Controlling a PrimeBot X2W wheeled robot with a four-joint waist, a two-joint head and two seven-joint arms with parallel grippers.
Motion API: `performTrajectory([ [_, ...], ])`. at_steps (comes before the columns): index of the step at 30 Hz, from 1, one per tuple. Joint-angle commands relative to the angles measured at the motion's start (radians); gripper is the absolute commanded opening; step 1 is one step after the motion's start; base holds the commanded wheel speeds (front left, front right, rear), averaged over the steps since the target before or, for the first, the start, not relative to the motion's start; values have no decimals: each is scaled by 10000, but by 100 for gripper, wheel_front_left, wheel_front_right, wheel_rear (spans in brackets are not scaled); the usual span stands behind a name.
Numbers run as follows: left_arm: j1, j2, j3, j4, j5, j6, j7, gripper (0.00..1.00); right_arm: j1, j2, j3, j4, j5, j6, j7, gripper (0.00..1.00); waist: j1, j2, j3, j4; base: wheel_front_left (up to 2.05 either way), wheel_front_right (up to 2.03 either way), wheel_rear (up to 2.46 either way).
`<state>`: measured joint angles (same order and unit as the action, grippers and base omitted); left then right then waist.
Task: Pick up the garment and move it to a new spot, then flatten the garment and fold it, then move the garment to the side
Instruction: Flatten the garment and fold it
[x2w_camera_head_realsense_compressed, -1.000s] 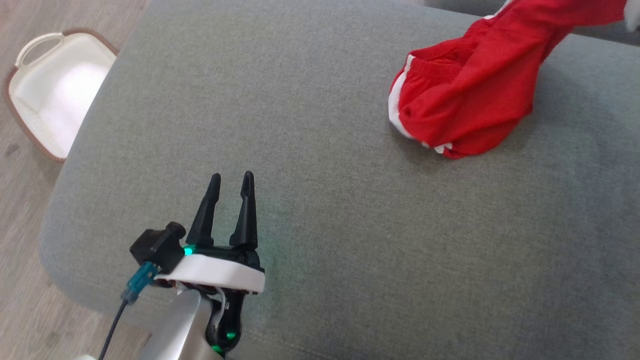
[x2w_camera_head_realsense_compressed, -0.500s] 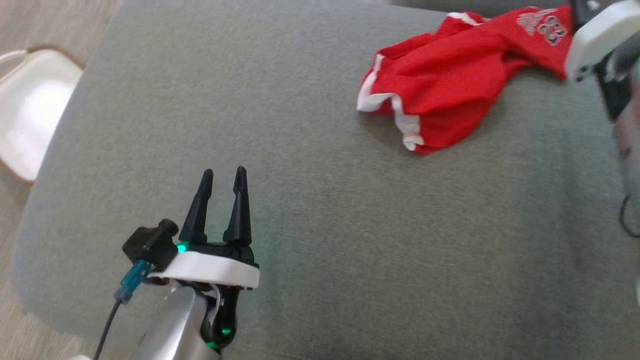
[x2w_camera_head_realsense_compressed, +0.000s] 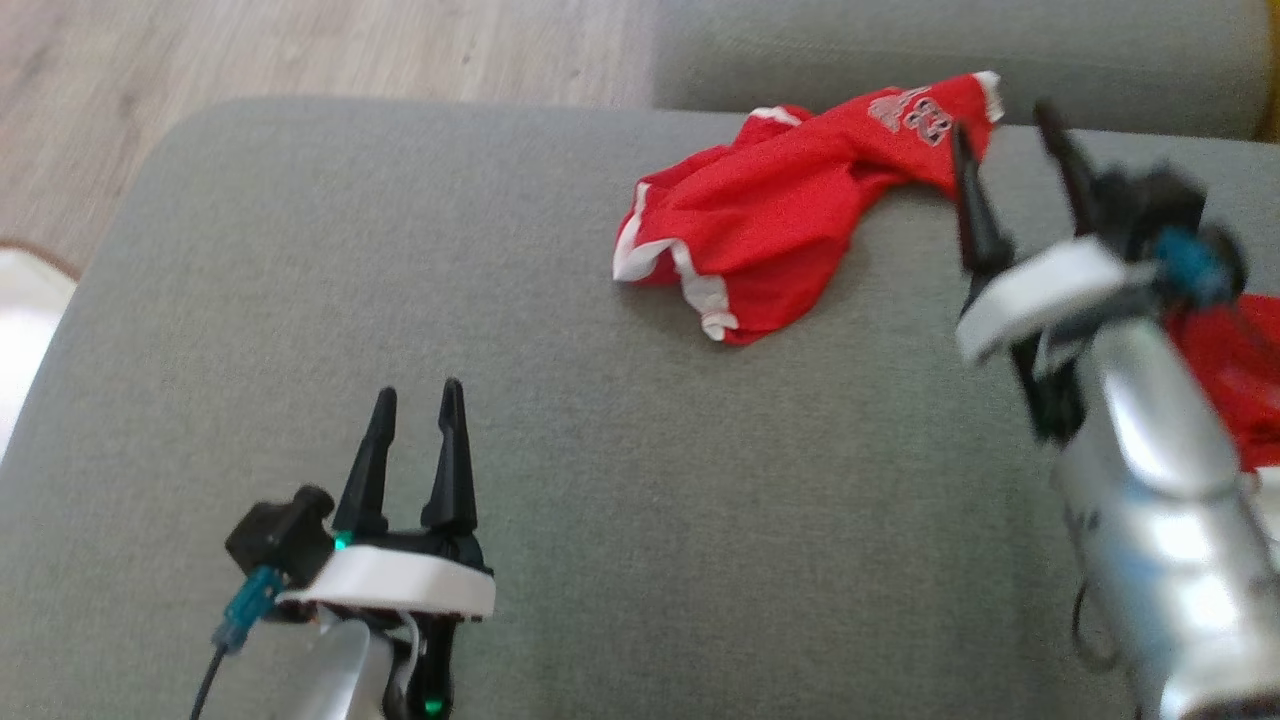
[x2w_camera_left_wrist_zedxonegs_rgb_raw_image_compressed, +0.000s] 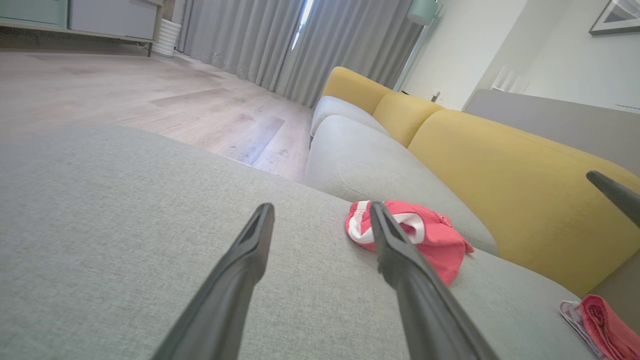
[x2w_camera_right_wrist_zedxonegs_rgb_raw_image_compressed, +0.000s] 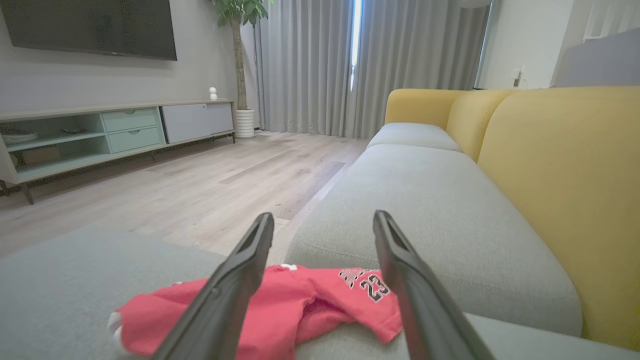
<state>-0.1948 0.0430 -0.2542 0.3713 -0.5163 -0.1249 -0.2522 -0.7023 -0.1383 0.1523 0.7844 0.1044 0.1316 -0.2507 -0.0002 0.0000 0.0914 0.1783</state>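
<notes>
Sees a crumpled red garment (x2w_camera_head_realsense_compressed: 770, 240) on the grey sofa cushion (x2w_camera_head_realsense_compressed: 600, 500), upper middle. Finds the right claw (x2w_camera_head_realsense_compressed: 1002, 120) spread and empty at its numbered end. Finds the left claw (x2w_camera_head_realsense_compressed: 418, 392) parted, lower left, well apart.

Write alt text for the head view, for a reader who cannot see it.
A crumpled red garment with white trim lies on a grey sofa cushion, held by neither gripper. The right gripper stands open at the garment's numbered end, and the left gripper is open over bare cushion at the lower left.
</notes>
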Motion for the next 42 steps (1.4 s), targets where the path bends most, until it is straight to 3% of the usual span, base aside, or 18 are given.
performTrajectory([
  [1,-165,72,387,-286,121,-58,-95,100,319,238,106,-639,87,-9,-107,100,2,0,-295,-275,0,0,0],
  [6,97,75,462,-323,252,-58,-95,100,2553,663,-53,-2556,-22,-9,-109,100,2,0,-523,-417,0,0,0],
  [12,252,133,469,-364,325,-58,-95,100,4483,867,-97,-3853,56,-9,-109,100,2,0,-602,-445,0,0,0],
  [24,101,163,356,-440,345,-58,-95,100,5053,879,470,-4721,235,-9,145,100,2,0,-242,-240,0,0,0],
  [33,-238,146,186,-414,223,-58,-95,100,4041,880,1249,-4344,-681,-9,1164,100,2,0,316,383,0,0,0],
  [36,-419,125,18,-377,130,-58,-95,100,3183,880,1825,-3464,-1152,-9,1782,100,2,0,615,792,0,0,0],
  [42,-667,96,-237,-302,-20,-58,-95,100,1780,877,1907,-1502,-1674,-9,2300,100,2,0,1001,1452,0,0,0],
])
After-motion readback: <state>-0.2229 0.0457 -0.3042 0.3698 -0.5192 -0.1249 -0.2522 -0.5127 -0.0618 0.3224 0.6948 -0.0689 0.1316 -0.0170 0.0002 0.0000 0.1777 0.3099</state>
